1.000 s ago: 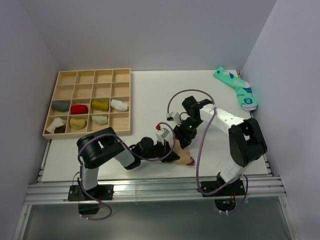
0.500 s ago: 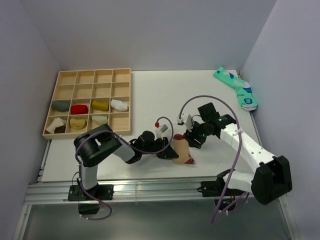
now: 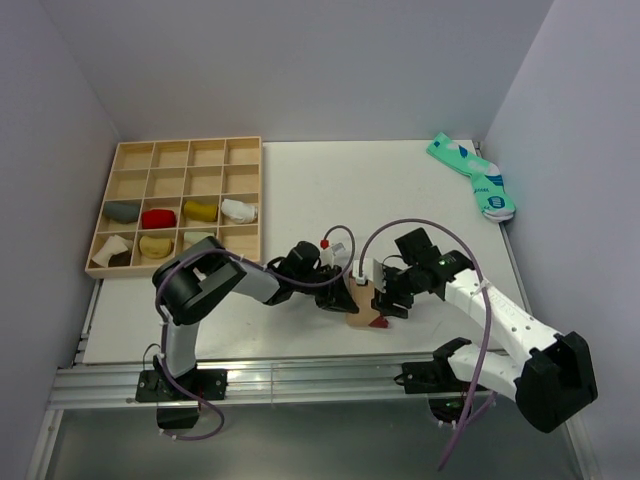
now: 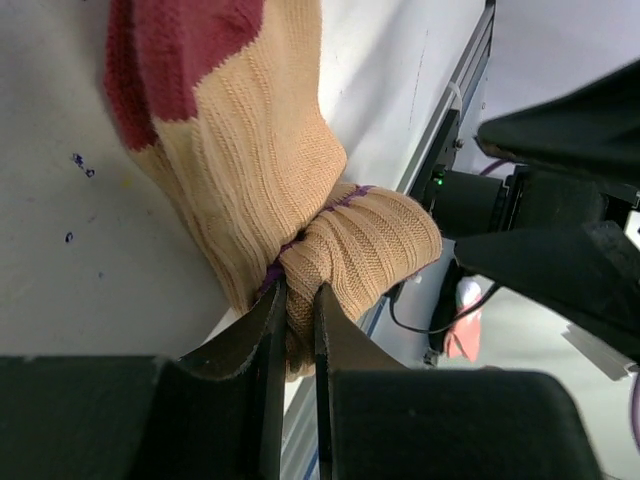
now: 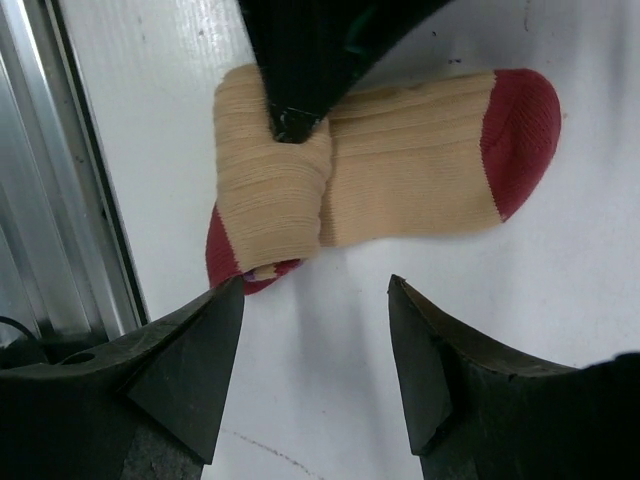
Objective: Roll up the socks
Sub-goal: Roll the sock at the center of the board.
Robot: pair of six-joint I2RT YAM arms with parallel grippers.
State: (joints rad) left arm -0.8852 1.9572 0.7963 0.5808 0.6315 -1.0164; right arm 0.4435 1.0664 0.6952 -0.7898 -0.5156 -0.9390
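While the left end effector [image 4: 298, 290] clamps the half-rolled tan, maroon-toed sock [image 5: 410, 185], the right end effector [image 5: 315, 292] hangs spread.

Tan sock [image 4: 300, 170]: ribbed knit cloth, matt, slightly fuzzy; maroon toe and heel in the same knit. Table [image 3: 330, 190]: white, smooth, faint sheen, a few ink specks. Left gripper [image 4: 298, 295] and right gripper [image 5: 315, 290]: black plastic, matt. Rail [image 5: 60, 150] at table edge: bare silvery metal, brushed look. Compartment tray [image 3: 170, 155]: pale unpainted wood, matt. Teal sock [image 3: 472, 175]: patterned cloth. Arm cables [image 3: 405, 222]: purple, smooth, slightly glossy.
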